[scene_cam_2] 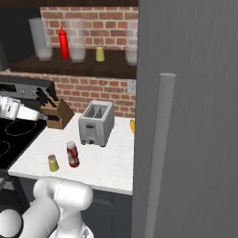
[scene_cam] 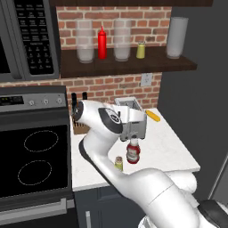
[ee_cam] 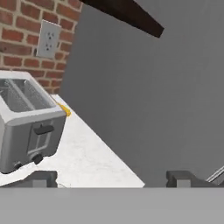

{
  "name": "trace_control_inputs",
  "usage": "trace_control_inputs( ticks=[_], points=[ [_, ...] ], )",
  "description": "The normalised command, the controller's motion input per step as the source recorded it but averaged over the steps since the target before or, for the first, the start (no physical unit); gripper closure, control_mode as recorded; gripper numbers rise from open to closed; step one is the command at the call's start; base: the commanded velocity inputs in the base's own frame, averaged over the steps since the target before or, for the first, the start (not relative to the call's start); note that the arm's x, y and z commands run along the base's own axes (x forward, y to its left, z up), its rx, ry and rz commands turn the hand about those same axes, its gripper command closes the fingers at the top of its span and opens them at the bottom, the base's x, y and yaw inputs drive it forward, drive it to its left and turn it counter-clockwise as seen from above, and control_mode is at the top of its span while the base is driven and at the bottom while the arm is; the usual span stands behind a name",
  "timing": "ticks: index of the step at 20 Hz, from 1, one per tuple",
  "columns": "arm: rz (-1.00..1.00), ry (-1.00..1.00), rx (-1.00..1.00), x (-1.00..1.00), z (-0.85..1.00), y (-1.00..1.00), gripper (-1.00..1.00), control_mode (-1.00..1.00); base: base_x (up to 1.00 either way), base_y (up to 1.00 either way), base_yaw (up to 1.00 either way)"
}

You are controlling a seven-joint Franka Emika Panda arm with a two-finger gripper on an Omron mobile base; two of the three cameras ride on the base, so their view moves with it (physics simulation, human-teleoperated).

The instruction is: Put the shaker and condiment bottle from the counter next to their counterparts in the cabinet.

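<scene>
Gripper (scene_cam: 132,139) spread wide, holding nothing, held up to the left of bottle (scene_cam: 132,152), which stands upright on surface (scene_cam: 169,147) beside shaker (scene_cam: 119,162), in front of toaster (scene_cam_2: 96,123). Best moved across and turned toward bottle, centred over narrow cap, closed gently on red body, then lifted toward shelf (scene_cam: 129,67).

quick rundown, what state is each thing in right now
claw: open, holding nothing
condiment bottle: upright on the counter, cap on
shaker: upright on the counter, beside the bottle
toaster: slots empty
squeeze bottle: upright on the cabinet shelf
shelf shaker: upright on the shelf
knife block: knives in
</scene>
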Motion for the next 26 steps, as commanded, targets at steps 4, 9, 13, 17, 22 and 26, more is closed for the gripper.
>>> trace_control_inputs(
  ticks=[4, 9, 13, 17, 22, 26],
  points=[
    [-0.61, -0.41, -0.08, 0.06, -0.45, 0.37, -1.00, -1.00, 0.00, 0.00, 0.00],
    [-0.63, -0.44, 0.01, 0.03, -0.58, 0.45, -1.00, -1.00, 0.00, 0.00, 0.00],
    [-0.54, -0.37, 0.15, 0.00, -0.49, 0.48, -1.00, -1.00, 0.00, 0.00, 0.00],
    [-0.34, -0.27, 0.19, 0.05, -0.29, 0.26, -1.00, -1.00, 0.00, 0.00, 0.00],
    [-0.01, -0.02, 0.00, 0.00, 0.00, 0.00, -1.00, -1.00, 0.00, 0.00, 0.00],
    [0.00, 0.00, 0.01, 0.00, -0.08, 0.00, -1.00, -1.00, 0.00, 0.00, 0.00]
  ],
)
